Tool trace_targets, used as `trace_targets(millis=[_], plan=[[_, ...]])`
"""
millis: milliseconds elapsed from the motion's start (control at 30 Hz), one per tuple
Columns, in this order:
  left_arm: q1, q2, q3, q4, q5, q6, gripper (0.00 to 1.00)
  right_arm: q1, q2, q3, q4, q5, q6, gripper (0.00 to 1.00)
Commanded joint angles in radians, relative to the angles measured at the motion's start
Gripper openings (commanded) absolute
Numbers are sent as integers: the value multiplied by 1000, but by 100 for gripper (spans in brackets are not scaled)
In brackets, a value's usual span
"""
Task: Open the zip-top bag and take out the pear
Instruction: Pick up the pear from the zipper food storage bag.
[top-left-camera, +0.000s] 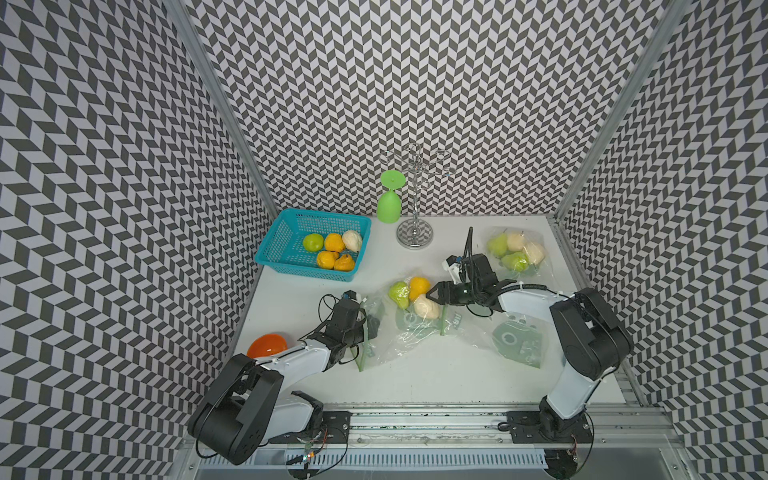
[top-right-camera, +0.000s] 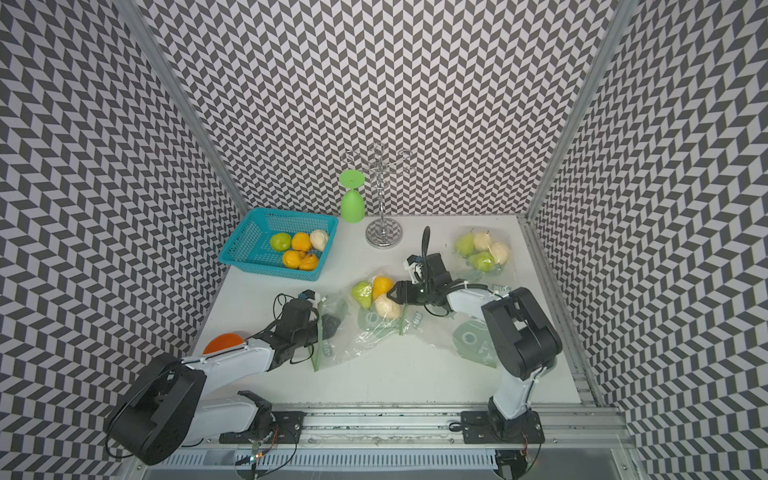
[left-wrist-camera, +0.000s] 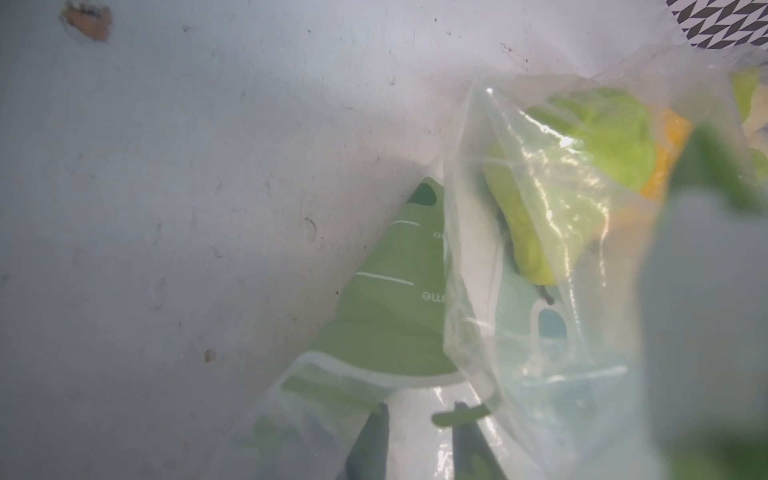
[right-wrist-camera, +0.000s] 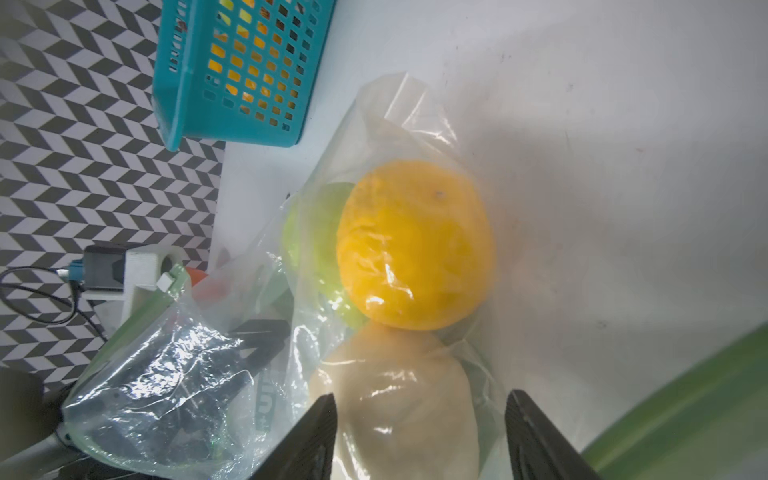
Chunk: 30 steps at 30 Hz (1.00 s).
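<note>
Reaching-in step: right gripper, jaws spread, straddles the pale pear inside the zip-top bag near the basket; left gripper at the bag mouth, grip indeterminate; next: clench, withdraw

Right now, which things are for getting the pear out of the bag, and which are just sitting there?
For the job: middle bag; right gripper, open around the pale pear; left gripper at the bag's edge.

Just sitting: basket of fruit, green cup, metal rack, orange bowl, back bag of pears, flat bag.
</note>
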Motion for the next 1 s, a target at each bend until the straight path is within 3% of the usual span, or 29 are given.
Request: trace_targets(millis=[0,167,333,433,700,967], plan=[[7,22,-12,41,19,19,29,6,60,-2,103,-80,-40,65],[7,45,-10,49,30,26,28,5,112,17,106,-100,-55,60],[9,51,-13,64,36,35,28,6,117,7,138,-151,-45,15],[9,44,-30,96,50,36,28,9,62,7,125,-168,-40,0],[9,66,-54,119,62,23,26,13,-142,65,4,-161,-9,0],[9,126,-65,155,59,11,27,37,-246,83,-71,-155,6,0]])
